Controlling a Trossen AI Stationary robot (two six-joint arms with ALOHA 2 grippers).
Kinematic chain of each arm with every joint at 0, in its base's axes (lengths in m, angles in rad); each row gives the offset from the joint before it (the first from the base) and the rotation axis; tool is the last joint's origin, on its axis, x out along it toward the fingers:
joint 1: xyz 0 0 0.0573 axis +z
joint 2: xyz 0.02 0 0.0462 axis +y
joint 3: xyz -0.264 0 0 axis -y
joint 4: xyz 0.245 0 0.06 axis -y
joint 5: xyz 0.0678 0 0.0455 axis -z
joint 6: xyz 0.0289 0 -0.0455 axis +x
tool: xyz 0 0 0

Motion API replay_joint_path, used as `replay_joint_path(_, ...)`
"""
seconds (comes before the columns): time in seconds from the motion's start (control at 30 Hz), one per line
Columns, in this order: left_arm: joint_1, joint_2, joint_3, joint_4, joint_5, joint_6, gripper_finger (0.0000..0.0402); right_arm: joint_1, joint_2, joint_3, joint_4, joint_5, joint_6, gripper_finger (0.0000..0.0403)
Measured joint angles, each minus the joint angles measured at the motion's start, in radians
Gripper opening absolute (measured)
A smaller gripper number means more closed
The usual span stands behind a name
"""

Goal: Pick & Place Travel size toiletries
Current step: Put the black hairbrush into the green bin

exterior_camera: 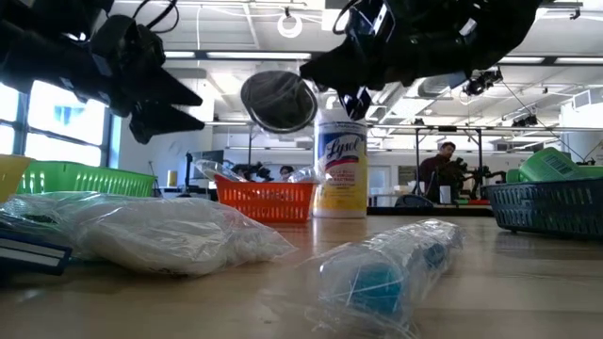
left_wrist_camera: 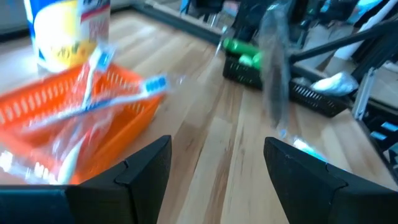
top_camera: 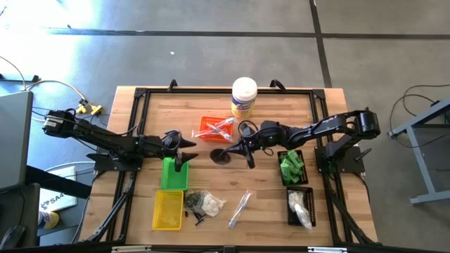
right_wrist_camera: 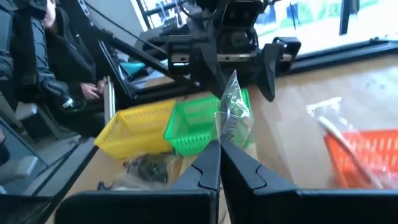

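Observation:
My right gripper [top_camera: 230, 150] hovers over the table's middle, shut on a small clear packet [exterior_camera: 278, 101] with a dark round content. My left gripper [left_wrist_camera: 217, 149] stands open above the far end of the green tray [top_camera: 174, 173], facing the packet with nothing between its fingers. Wrapped toothbrush-like sticks [left_wrist_camera: 118, 93] lie in the orange tray [top_camera: 214, 128]. Green bottles [top_camera: 290, 166] fill one black tray and white fluffy bags [top_camera: 300, 207] the other. A bag of white bits [exterior_camera: 151, 235] and a clear-wrapped stick [top_camera: 240, 209] lie on the table near its front edge. My right gripper pinches the clear packet by one edge [right_wrist_camera: 222, 138] between its two fingertips. The fingers come nearly level from the table's right side. The packet sticks out beyond the fingertips, lifted clear of the table.
A tall white canister with a yellow label [top_camera: 244, 97] stands at the far edge behind the orange tray. A yellow tray [top_camera: 169, 209] sits at the near left. Bare wood lies between the orange tray and the loose items at the front. People show in the room beyond.

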Motion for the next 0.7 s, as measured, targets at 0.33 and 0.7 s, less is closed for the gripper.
replay_joint_path(0.33,0.000,0.000,0.000,0.100,-0.011,0.048,0.0248,0.028,0.000,0.000,0.063,0.081,-0.055,0.0002)
replay_joint_path(0.7,0.000,0.084,0.000,0.198,-0.018,0.055,0.0248,0.030,0.000,0.000,0.062,0.106,-0.058,0.0002)
